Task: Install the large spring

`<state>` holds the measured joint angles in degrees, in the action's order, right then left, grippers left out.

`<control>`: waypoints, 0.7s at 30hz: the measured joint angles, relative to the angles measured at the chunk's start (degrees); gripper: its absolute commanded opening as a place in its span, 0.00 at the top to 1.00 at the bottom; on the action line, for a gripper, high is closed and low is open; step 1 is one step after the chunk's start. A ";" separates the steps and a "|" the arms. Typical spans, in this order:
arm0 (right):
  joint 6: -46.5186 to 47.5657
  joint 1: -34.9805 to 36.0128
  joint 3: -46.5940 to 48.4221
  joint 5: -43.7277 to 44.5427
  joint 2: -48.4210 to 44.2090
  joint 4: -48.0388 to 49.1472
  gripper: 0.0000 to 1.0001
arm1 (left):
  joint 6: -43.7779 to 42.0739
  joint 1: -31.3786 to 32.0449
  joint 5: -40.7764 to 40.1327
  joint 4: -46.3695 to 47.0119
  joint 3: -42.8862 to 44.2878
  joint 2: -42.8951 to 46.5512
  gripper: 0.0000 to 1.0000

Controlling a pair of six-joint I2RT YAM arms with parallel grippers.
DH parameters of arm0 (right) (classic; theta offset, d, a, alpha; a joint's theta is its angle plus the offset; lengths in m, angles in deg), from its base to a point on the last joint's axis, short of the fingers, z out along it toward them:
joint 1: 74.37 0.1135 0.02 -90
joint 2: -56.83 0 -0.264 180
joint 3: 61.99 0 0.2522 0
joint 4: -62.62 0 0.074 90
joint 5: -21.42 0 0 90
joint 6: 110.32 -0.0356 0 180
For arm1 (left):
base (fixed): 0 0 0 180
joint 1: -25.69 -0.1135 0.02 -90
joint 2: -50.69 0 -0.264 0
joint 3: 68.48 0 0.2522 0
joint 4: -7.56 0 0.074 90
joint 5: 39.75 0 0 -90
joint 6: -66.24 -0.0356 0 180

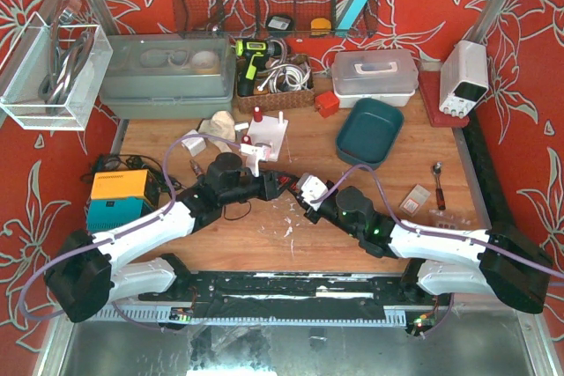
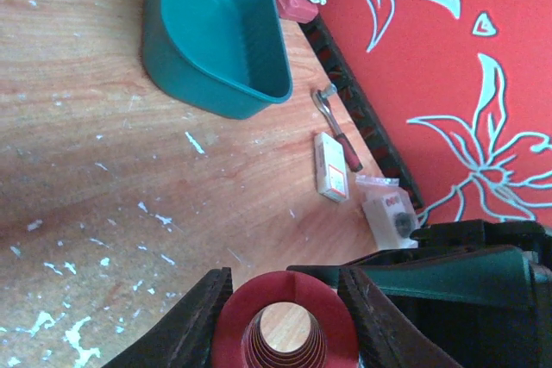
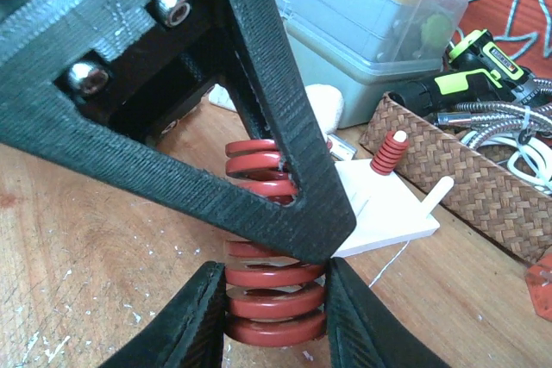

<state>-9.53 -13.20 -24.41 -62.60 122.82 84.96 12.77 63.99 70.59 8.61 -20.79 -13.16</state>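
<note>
The large red spring (image 3: 276,295) is held by both grippers well above the wooden table at its middle. My right gripper (image 3: 276,321) is shut on its lower coils. My left gripper (image 2: 289,329) is shut on it too; in the left wrist view I look down its bore (image 2: 289,299). The left gripper's black finger (image 3: 172,101) crosses in front of the spring's middle coils. The white base (image 3: 388,208) lies behind, with a small red spring (image 3: 388,152) on one peg and a bare peg (image 3: 435,191). In the top view the grippers meet (image 1: 289,188) in front of the base (image 1: 269,138).
A teal tub (image 1: 370,129) sits right of the base, with a spoon (image 1: 436,184) and small packets (image 1: 416,198) further right. A wicker basket (image 1: 273,94), a clear lidded box (image 1: 374,72) and a grey bin (image 1: 167,77) line the back. An orange box (image 1: 119,187) stands at the left.
</note>
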 measured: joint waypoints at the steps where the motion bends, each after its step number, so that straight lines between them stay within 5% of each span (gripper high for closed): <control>1: 0.00 0.00 0.00 0.00 0.00 0.09 1.00 | 0.07 -0.02 -0.13 0.00 -0.04 0.00 0.74; 4: 0.26 0.00 0.00 0.00 0.00 -0.04 0.99 | 0.02 -0.04 -0.04 0.26 -0.26 0.15 0.88; 6: 0.35 0.00 0.00 0.00 0.02 -0.04 0.89 | 0.55 -0.04 -0.11 0.28 -0.42 0.31 0.95; 10: 0.11 0.02 0.50 0.26 0.13 -0.94 0.56 | 0.20 -0.04 -0.31 0.28 -0.52 0.37 0.98; 14: -3.48 0.15 2.73 3.15 0.59 -3.65 0.08 | -2.25 -0.09 -2.58 -0.35 -0.37 0.70 0.98; 15: -4.74 0.15 3.65 4.28 0.52 -4.94 0.02 | -3.30 -0.09 -3.87 -1.18 0.04 0.72 0.97; 21: -14.53 -0.90 9.62 12.92 -2.19 -17.18 0.01 | -10.01 -0.13 -14.60 -4.07 4.50 -0.11 0.94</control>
<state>-24.07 -14.10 -14.80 -49.68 120.64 67.78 2.76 63.86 55.99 4.54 -16.29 -13.27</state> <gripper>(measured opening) 0.988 0.304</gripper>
